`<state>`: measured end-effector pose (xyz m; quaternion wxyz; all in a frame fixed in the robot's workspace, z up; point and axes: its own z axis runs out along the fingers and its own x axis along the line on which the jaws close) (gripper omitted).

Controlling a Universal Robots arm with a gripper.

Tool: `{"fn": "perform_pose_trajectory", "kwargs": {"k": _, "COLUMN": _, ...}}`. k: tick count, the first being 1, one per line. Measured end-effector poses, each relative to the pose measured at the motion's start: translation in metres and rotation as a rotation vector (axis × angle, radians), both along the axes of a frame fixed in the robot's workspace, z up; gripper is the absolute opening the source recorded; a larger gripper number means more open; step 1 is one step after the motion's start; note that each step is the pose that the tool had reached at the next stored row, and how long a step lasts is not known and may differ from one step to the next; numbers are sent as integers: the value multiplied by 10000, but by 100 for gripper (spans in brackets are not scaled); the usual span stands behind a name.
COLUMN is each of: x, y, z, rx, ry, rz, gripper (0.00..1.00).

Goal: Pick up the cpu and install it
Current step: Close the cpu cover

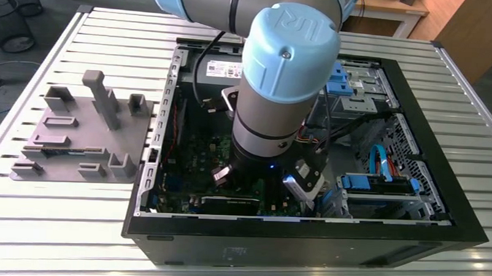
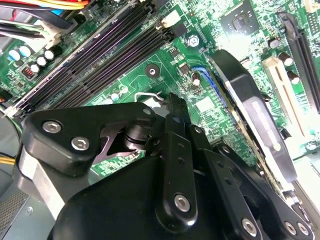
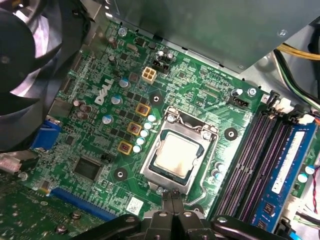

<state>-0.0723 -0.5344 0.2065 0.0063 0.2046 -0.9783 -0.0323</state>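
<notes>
On the slatted metal bench (image 1: 30,228), toward the exterior view's left, lies a grey plastic fixture plate (image 1: 78,138) with upright holders. Beside it, toward the exterior view's right, stands the open black computer case (image 1: 308,238). The grey-and-pale-blue robot arm (image 1: 281,72) reaches straight down into it. In the first wrist view the cpu (image 3: 175,154), a small flat square chip with a silvery top, lies level inside the silver-framed socket (image 3: 150,167) on the green motherboard (image 3: 100,130), with long dark memory slots (image 3: 260,155) well apart from it. The risk, as I judge it, is at the socket's edge. Pressing down off line there could make the tips skid onto the board, scrape small parts beside the frame, or bend the thin wire lever (image 2: 147,94) that the second wrist view shows just ahead of them. A chip not fully seated could also have its contacts damaged under load. The black claw (image 3: 171,200) has its two fingers pressed together with nothing between them. Its tips are at the near edge of the socket frame, beside the cpu rather than on it, and I cannot tell whether they touch the metal.
</notes>
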Motion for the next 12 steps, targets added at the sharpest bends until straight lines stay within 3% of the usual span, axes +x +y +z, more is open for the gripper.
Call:
{"fn": "perform_pose_trajectory", "kwargs": {"k": 6, "x": -5, "y": 3, "z": 15, "rx": 1, "ry": -1, "rz": -2, "gripper": 11}}
{"fn": "perform_pose_trajectory", "kwargs": {"k": 12, "x": -33, "y": 3, "z": -35, "rx": 1, "ry": -1, "rz": 0, "gripper": 11}}
